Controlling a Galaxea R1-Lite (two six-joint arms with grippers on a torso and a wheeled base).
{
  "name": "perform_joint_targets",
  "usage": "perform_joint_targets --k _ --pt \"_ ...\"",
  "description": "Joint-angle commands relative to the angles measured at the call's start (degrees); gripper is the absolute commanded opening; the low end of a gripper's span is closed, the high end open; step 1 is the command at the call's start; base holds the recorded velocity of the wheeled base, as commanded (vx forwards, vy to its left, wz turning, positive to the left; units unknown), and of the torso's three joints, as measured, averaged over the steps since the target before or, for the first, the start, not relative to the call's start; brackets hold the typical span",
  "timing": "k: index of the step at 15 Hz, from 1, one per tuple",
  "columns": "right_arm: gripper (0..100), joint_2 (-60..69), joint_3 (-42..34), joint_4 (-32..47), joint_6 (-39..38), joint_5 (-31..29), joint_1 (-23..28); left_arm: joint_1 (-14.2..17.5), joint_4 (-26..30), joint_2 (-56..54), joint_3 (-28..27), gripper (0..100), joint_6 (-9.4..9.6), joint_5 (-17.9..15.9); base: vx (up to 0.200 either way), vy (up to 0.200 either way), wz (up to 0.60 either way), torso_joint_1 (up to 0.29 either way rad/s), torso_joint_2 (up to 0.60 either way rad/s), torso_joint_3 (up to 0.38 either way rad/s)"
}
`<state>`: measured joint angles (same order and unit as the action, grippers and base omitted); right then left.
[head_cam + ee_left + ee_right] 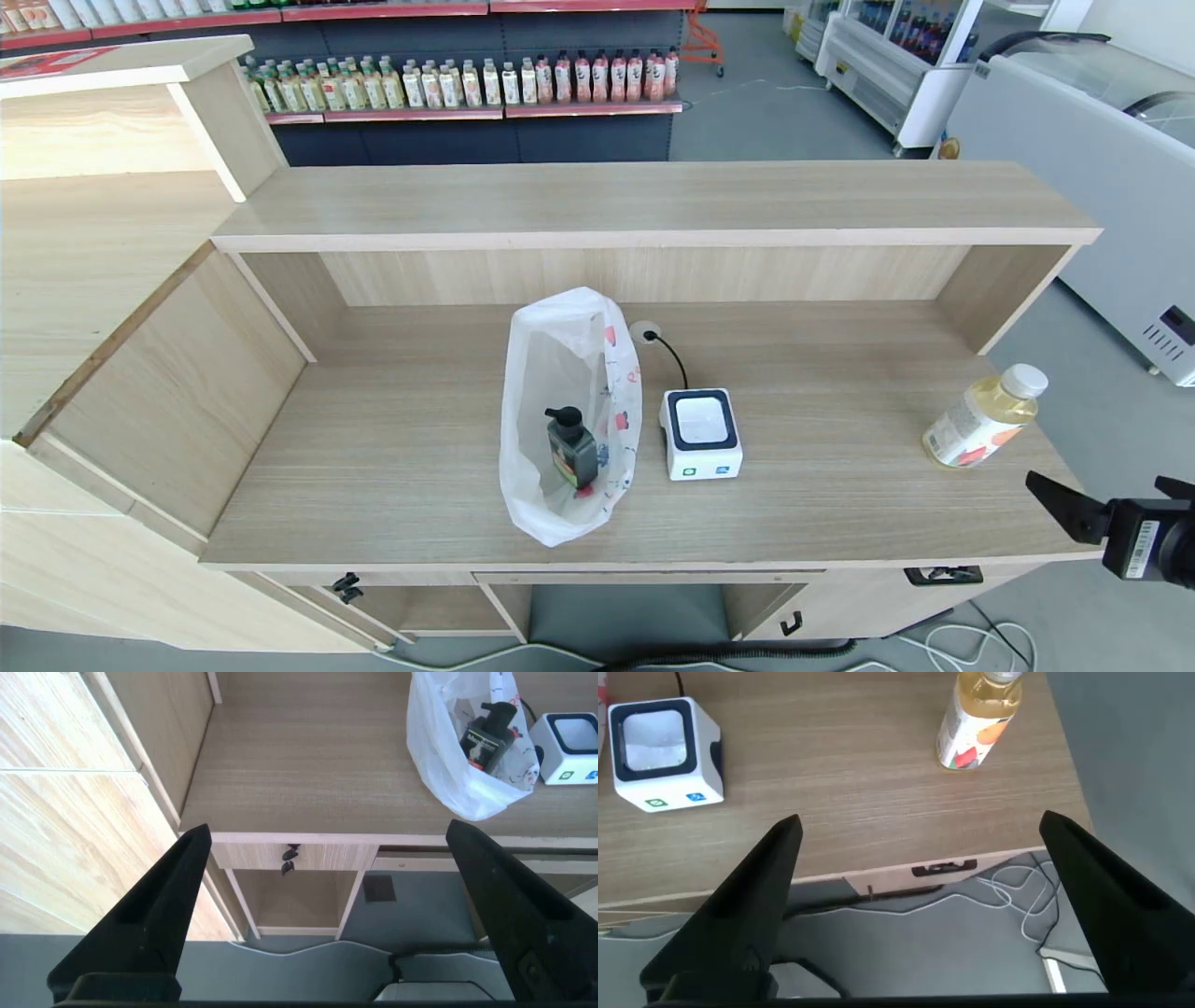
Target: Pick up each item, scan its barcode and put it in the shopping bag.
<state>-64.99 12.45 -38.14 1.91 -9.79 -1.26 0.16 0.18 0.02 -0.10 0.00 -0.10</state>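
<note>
A white shopping bag (pixel 537 392) (pixel 447 765) stands open mid-counter with a dark pump bottle (pixel 571 448) (pixel 486 737) inside it. Just right of the bag sits the white barcode scanner (pixel 700 434) (pixel 661 754) (pixel 570 747), window facing up. A yellow drink bottle (pixel 985 418) (pixel 976 719) with a white cap stands near the counter's right end. My right gripper (pixel 1116 499) (pixel 922 826) hangs open and empty off the counter's front right corner, short of that bottle. My left gripper (pixel 327 833) is open and empty, before the counter's front edge, left of the bag.
The wooden counter (pixel 822 504) has a raised shelf (pixel 653 201) across its back and side walls at both ends. A black cable (pixel 674 359) runs from the scanner to a grommet (pixel 644 329). Small black handles (pixel 290 856) sit under the front edge.
</note>
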Motion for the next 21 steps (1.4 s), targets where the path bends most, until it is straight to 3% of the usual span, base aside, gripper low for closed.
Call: perform_joint_targets --k 1,21 --pt "100 5.5 -2.5 0.1 0.0 -0.1 0.0 0.0 0.0 0.0 0.0 100 0.09 0.0 0.0 0.0 0.0 0.0 0.0 0.0" --pt "100 14.9 -3.0 8.8 -0.2 -0.1 0.9 0.0 0.0 0.0 0.0 100 0.35 -0.1 0.0 -0.19 0.0 0.002 0.0 0.002"
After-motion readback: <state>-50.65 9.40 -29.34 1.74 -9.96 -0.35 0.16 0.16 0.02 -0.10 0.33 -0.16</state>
